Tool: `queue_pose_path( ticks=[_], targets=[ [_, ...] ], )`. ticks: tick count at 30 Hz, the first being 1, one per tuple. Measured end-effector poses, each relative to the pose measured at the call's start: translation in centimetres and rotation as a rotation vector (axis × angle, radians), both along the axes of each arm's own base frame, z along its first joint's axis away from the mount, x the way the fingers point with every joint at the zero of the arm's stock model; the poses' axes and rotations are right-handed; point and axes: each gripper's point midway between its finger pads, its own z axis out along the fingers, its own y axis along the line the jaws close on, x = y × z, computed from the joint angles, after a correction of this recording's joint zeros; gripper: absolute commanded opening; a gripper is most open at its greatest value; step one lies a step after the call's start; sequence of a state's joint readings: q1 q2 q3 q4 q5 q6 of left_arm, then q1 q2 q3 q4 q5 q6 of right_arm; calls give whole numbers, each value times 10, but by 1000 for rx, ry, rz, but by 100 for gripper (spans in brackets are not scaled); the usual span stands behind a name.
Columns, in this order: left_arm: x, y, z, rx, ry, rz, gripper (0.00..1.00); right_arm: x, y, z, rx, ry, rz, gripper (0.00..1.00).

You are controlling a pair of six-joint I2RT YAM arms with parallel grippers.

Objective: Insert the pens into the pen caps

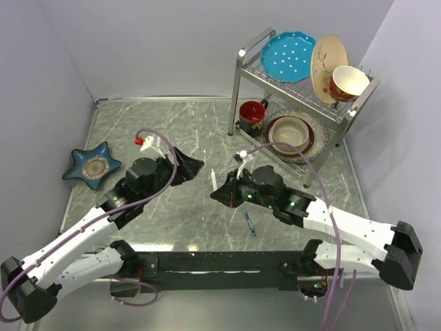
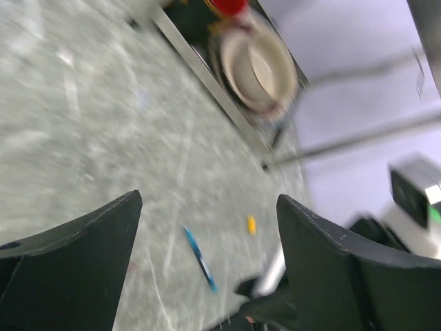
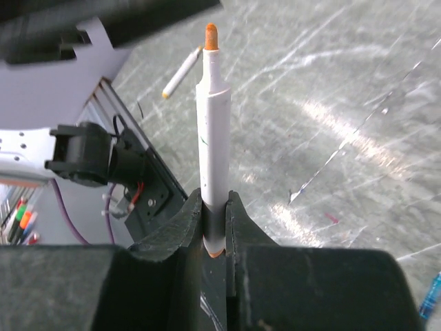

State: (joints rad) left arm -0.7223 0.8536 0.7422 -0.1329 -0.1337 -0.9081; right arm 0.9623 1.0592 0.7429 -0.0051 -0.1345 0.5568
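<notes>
One pen is in hand; your right gripper (image 3: 214,207) is clamped on the tail end of a white-barrelled pen (image 3: 212,131), which stands straight out from the jaws with its orange nib bare and pointing away; that hold makes sense, since it leaves the whole writing end free to enter a cap. Your left gripper (image 2: 209,200) is spread wide with nothing between its fingers; it hangs over the marbled table (image 2: 69,103), and its camera looks down on the small yellow cap (image 2: 251,224), which lies near the blue pen (image 2: 200,258) without touching it; by my judgement that cap is what this arm is lined up to fetch, because a cap lying flat on the table gives the nib no mouth to aim at. A second white pen (image 3: 182,72) lies loose on the table beyond the held one; whether its yellowish end is a nib or a cap is too small to tell. The left wrist view is blurred, so you cannot tell which way the yellow cap's open end faces; no red-orange cap can be picked out.
</notes>
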Motion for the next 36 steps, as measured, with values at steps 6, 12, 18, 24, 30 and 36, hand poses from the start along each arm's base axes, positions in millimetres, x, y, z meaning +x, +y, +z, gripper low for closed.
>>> queue_pose_path(
  ticks=[6,12,18,24,30,36],
  targets=[
    [39,39,20,155,-42,191,81,-2,-13,9,20,-41,-23,0],
    [105,96,12,485,-38,289,83,-12,-31,23,47,-99,-18,0],
    [156,124,-20,695,18,155,81,-20,-38,44,94,-159,2,0],
    [192,131,-93,823,144,4,62,-23,-41,42,93,-167,13,0],
    [189,149,-184,920,356,-119,57,-24,-43,35,73,-170,18,0],
    [187,154,-215,959,433,-181,57,-24,-44,36,67,-180,20,0]
  ],
)
